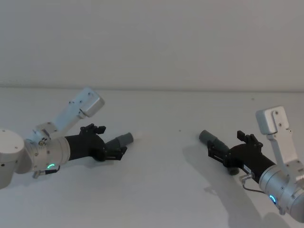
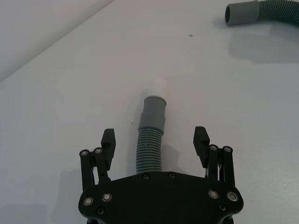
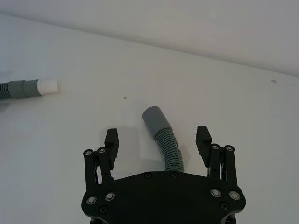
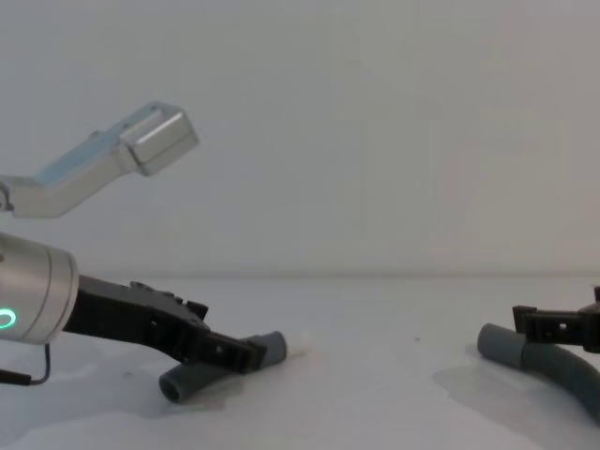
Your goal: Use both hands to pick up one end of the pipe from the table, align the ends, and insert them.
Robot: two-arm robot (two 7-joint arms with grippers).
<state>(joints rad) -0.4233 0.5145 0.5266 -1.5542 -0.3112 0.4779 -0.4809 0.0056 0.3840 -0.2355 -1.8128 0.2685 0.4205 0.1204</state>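
Left side first: the left claw [image 2: 155, 140] is down low over the surface [image 1: 156, 190], wide open, with the short piece [image 2: 150, 149] of the pipe running out between its fingers [image 2: 108, 140]. The fingers sit either side of the ribbed part with a gap on both sides, so they're not touching it as far as I can tell. The short piece's smooth cuff [image 2: 154, 111] and its white tip [image 2: 160, 87] poke out past the claw toward the middle of the surface. From the chest camera the whole piece looks to be lying flat.

Over on the right it's pretty much a mirror. The right claw [image 3: 158, 137] is open too, straddling the ribbed stretch of the long piece [image 3: 172, 151]. Its wider open cuff [image 3: 154, 119] sticks out ahead of the fingers and faces in toward the other piece. It also looks like it's resting on the surface. The two ends are well apart.

So I'd call this the grab step — both claws lined up, nothing gripped yet, alignment and insertion all to come. Next move, I reckon: close each claw on the ribs just behind its cuff and lift both. Then swing the white tip and the open cuff to face each other dead on before pushing them together. Ribbed hose flexes, so gripping close to the cuffs should help keep the ends from drooping — that's my guess anyway.
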